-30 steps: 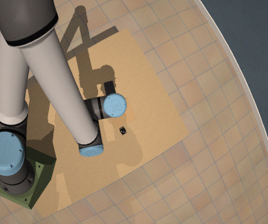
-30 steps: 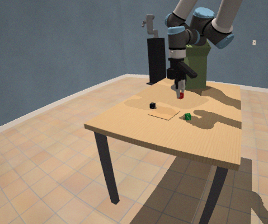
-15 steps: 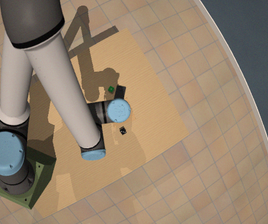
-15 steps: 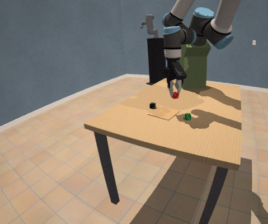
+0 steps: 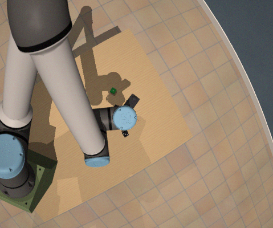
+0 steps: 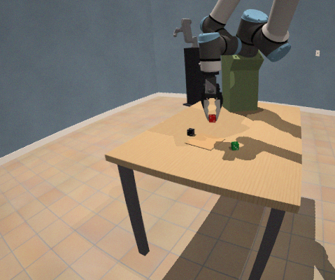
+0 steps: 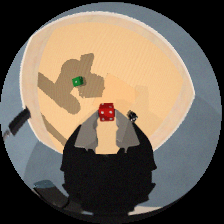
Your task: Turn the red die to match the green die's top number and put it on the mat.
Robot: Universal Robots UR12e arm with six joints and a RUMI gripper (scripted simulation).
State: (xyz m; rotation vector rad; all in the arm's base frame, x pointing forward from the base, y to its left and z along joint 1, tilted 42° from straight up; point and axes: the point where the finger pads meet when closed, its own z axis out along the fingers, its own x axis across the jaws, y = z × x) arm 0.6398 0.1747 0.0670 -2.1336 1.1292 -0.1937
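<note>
The red die [image 6: 212,118] [image 7: 106,113] is held between the fingertips of my gripper [image 6: 212,120] [image 7: 106,109], above the table and behind the mat in the exterior view. Several white pips show on its face in the wrist view. The green die [image 5: 113,90] [image 6: 235,145] [image 7: 77,81] sits on the table beside the mat; one pip seems to show on top in the top view. The black die [image 5: 125,133] [image 6: 191,132] [image 7: 132,116] sits on the table at the mat's other side. The thin wood-coloured mat [image 6: 205,144] [image 7: 120,89] is hidden under the wrist in the top view.
The wooden table [image 5: 167,128] [image 6: 163,157] carries the dice and the mat. The green robot base [image 5: 43,182] [image 6: 241,84] stands at its far end in the exterior view. The arm's shadow falls across the green die.
</note>
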